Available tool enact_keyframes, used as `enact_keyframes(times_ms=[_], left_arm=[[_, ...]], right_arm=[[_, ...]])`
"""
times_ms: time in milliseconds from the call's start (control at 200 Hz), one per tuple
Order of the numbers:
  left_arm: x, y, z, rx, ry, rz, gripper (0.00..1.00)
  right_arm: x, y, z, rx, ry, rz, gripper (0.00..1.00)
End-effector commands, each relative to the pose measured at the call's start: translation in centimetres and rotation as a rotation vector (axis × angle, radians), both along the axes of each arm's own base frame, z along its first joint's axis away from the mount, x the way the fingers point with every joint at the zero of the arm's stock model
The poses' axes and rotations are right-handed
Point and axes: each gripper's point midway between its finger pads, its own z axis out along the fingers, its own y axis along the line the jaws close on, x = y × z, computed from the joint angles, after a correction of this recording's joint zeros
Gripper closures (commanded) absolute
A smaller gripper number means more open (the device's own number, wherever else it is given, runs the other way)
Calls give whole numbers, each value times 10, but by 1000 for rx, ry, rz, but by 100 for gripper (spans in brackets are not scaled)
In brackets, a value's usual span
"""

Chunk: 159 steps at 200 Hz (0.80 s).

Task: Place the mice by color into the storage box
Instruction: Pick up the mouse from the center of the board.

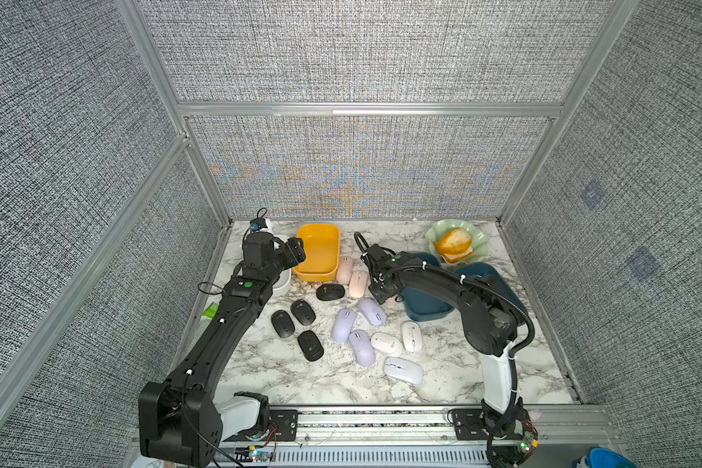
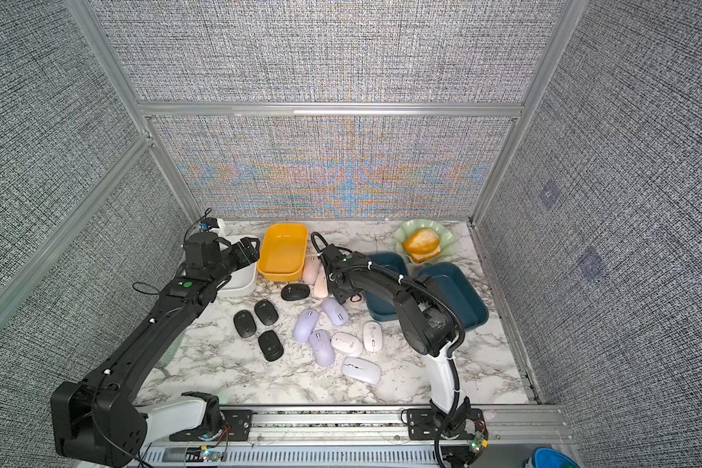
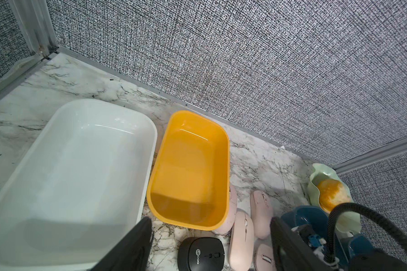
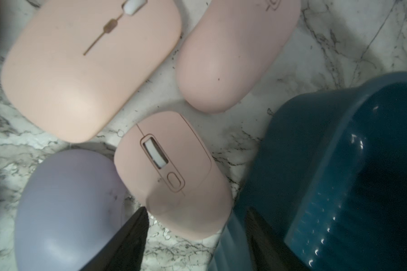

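In a top view the left arm covers most of the white box (image 1: 283,279) at the table's ten o'clock, and the right arm crosses the teal boxes (image 1: 430,313) at two o'clock. The right gripper (image 4: 197,242) shows only blurred fingers (image 4: 132,244) cut by the frame edge. In both top views its tips sit hidden under the wrist, above a sliver of pink mouse (image 1: 392,301). The lilac mouse (image 4: 64,211) is blurred and cropped. A green scrap (image 1: 211,312) at nine o'clock is perhaps a packet.

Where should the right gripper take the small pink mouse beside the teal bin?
Its long flanks, from above. The pink mouse lies flat, narrower across than along; the open right gripper straddles its rear, with the lilac mouse and teal bin close alongside.
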Motion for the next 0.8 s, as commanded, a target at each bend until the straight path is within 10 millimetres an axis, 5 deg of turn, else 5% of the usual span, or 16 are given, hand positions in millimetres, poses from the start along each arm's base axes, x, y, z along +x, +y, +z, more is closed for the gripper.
enact_keyframes(times_ms=[0, 535, 790], left_arm=[[1, -3, 5, -8, -22, -16, 20], [6, -6, -7, 4, 28, -31, 21], [6, -12, -9, -14, 42, -59, 21]], right_arm=[[-1, 1, -6, -5, 40, 38, 32], [7, 9, -32, 123, 128, -25, 30], [2, 12, -19, 144, 69, -74, 37]])
